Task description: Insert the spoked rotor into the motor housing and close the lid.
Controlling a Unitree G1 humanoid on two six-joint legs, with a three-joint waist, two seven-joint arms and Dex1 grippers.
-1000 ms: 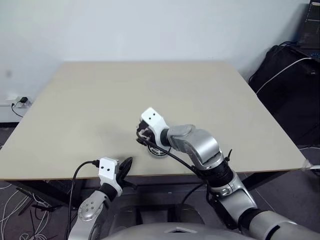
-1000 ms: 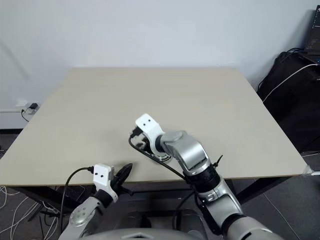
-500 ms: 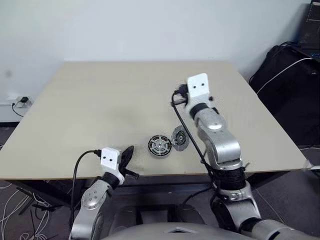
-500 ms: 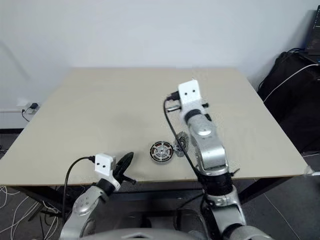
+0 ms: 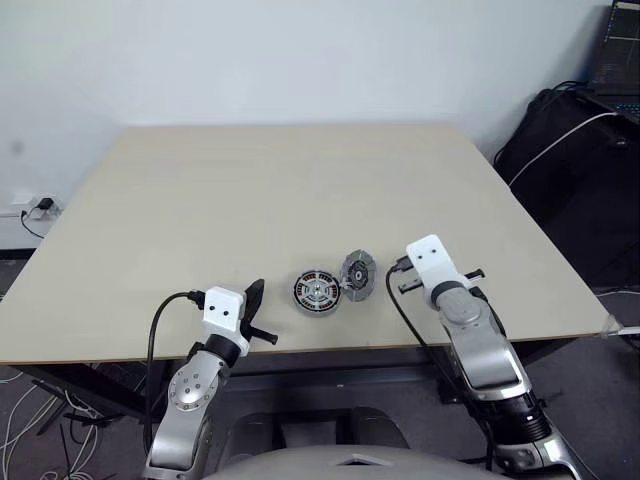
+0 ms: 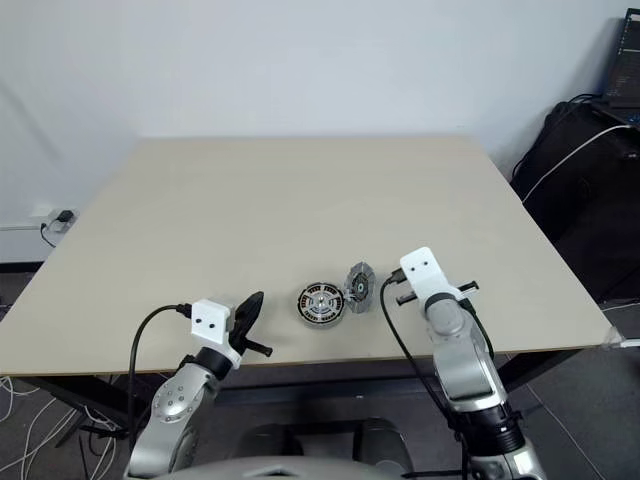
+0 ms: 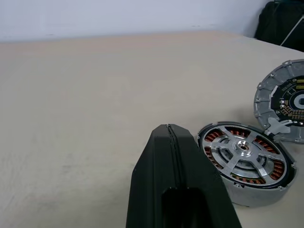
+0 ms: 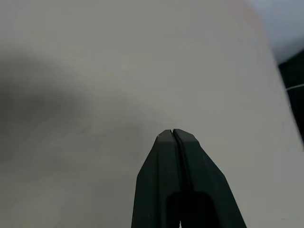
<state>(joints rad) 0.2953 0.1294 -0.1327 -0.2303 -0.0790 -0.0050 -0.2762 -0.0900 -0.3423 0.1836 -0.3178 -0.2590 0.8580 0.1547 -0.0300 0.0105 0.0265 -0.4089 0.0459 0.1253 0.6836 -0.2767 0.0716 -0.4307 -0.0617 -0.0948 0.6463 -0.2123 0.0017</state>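
Rotor (image 7: 241, 151) is sitting inside the motor housing (image 5: 318, 291); your right tool (image 8: 173, 135), closed and empty, is pulling away to the housing's right. Left tool (image 7: 167, 133) is waiting closed beside it. Lid (image 5: 357, 276) is leaning against the housing, unfitted.

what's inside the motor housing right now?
The silver spoked rotor sits inside the round dark motor housing, copper windings showing between its spokes. Whatever lies beneath the rotor's hub is covered. The silver-grey round lid leans tilted against the housing's rim, not closed.
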